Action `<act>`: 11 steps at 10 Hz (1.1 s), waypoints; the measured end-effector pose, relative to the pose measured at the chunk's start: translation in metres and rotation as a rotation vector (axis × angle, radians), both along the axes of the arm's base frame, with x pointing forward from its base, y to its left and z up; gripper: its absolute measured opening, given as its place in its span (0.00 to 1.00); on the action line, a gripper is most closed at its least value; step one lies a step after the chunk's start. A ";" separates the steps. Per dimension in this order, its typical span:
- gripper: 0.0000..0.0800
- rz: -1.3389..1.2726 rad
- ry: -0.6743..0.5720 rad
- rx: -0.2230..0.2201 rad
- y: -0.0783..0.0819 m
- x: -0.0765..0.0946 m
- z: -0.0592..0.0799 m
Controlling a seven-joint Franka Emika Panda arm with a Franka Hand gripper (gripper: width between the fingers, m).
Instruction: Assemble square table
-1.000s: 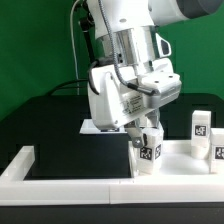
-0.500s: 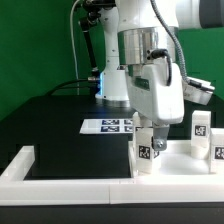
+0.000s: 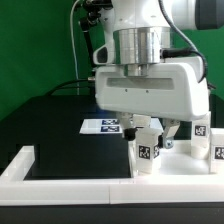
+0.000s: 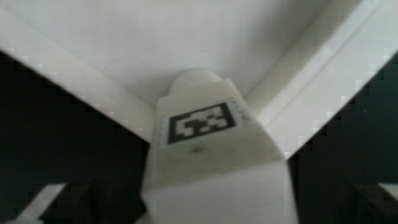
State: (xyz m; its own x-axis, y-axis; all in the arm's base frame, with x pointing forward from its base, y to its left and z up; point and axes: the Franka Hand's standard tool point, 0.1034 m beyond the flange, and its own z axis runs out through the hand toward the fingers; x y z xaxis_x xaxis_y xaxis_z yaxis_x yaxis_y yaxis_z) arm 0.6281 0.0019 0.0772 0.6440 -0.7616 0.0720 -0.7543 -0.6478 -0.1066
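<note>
**Leg upright on the tabletop corner**

A white block leg (image 3: 148, 150) stands upright on the white tabletop (image 3: 185, 162), at its corner toward the exterior view's left. It bears a black-and-white square tag on its face. The jaws (image 3: 150, 124) hang open around its top, not gripping it. The wrist view shows the leg (image 4: 208, 150) with its tag close up. Two more tagged legs (image 3: 200, 127) stand farther right.

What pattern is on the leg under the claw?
A black-and-white square tag on a white leg; clearest in the wrist view.
</note>
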 end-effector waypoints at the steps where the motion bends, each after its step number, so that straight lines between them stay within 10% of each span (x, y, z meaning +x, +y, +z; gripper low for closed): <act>1: 0.81 -0.014 0.001 0.001 0.000 0.000 0.000; 3: 0.40 -0.017 0.001 0.001 0.000 0.000 0.000; 7: 0.36 -0.312 0.013 0.038 -0.003 -0.002 -0.001; 11: 0.36 -1.057 0.062 0.229 -0.002 -0.006 -0.004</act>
State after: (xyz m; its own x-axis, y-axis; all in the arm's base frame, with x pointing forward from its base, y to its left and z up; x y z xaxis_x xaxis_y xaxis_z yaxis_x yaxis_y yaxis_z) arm 0.6218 -0.0004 0.0737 -0.3489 -0.9247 -0.1522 -0.9275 0.3640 -0.0850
